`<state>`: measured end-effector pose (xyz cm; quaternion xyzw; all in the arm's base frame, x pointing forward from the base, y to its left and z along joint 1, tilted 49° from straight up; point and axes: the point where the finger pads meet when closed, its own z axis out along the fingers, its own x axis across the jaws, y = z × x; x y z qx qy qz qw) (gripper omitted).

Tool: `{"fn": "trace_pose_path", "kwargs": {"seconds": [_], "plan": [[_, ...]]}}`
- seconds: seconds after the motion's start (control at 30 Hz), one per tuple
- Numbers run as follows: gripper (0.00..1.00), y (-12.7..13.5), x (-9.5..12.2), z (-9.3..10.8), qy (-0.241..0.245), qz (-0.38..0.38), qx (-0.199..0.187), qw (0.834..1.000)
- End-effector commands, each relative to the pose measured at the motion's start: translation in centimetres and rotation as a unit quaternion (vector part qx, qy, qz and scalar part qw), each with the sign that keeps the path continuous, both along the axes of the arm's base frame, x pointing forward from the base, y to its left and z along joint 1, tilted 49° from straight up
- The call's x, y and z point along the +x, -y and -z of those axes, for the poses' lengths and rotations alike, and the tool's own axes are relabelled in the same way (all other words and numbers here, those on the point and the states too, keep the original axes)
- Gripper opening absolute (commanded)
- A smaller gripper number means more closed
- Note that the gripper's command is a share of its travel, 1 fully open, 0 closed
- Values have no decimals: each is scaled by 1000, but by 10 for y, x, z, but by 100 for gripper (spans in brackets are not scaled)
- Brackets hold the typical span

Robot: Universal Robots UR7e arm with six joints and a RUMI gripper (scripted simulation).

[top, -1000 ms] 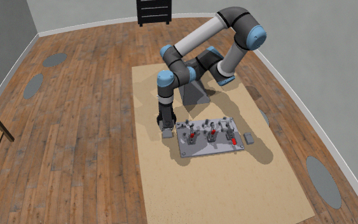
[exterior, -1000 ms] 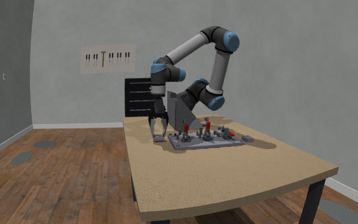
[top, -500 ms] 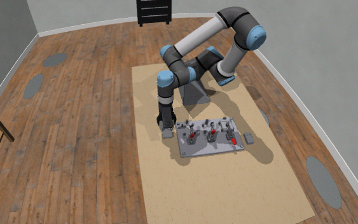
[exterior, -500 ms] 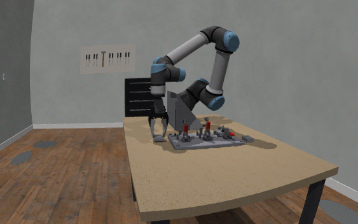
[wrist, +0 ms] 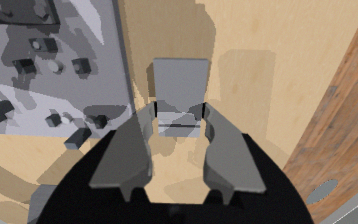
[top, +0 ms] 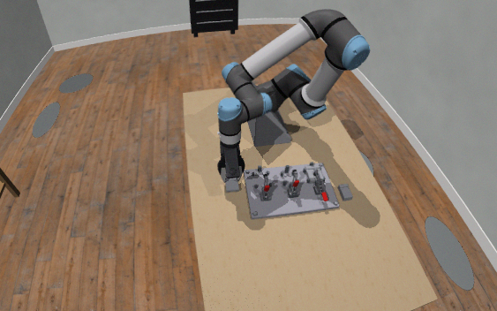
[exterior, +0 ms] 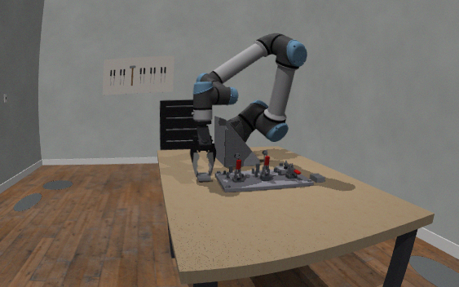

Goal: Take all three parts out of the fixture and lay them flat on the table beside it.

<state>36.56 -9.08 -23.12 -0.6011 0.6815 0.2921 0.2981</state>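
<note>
Left of fixture | hand gripping grey part | low over counter, presumably for flat release

One fixture with three red-handled clamps, two loose grey parts, one table.

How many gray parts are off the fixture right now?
2. One block lies flat on the table right of the fixture. The other block is at the fixture's left side, clamped in the end effector. A third may be hidden among the clamps.
</note>
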Motion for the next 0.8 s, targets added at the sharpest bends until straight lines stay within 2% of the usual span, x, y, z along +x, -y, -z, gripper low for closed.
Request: {"fn": "trace_pose_path", "kwargs": {"seconds": [0.0, 0.77], "plan": [[0, 0, 0, 0, 0, 0, -1, 1000], [0, -4, 1, 4, 0, 0, -1, 1000]]}}
